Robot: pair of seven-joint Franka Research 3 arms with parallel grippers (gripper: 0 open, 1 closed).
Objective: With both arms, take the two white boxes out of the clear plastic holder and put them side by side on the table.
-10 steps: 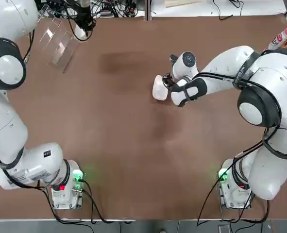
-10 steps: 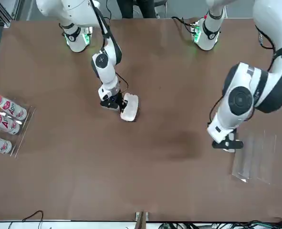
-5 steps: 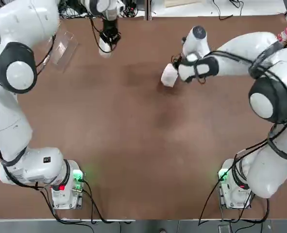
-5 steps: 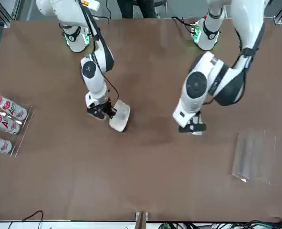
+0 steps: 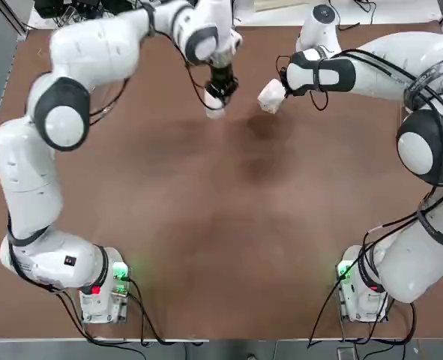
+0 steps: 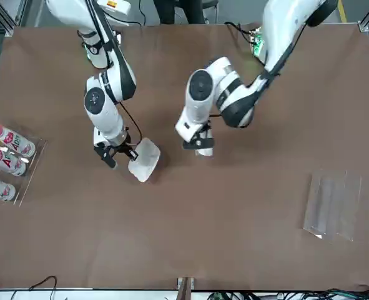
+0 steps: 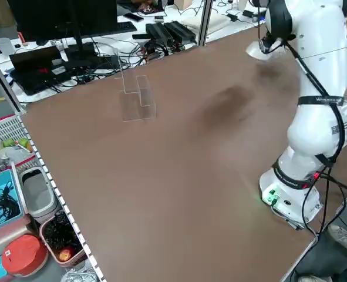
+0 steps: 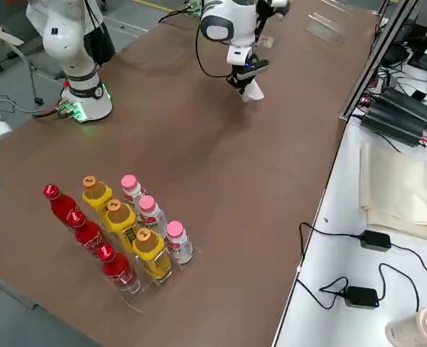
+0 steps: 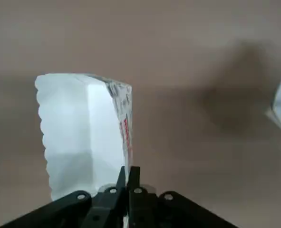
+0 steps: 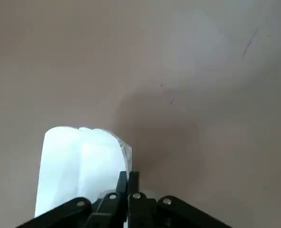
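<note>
2 boxes now closer together.

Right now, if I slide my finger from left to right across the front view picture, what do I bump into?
Pink-capped bottles → the right gripper's white box → the left gripper → the clear plastic holder

The left arm reaches up and over toward the far middle, its wrist bent down and its gripper pinched closed. The right arm stretches from the near right toward the far middle, its forearm running leftward, and its gripper is closed too. The two wrists hang apart.
</note>
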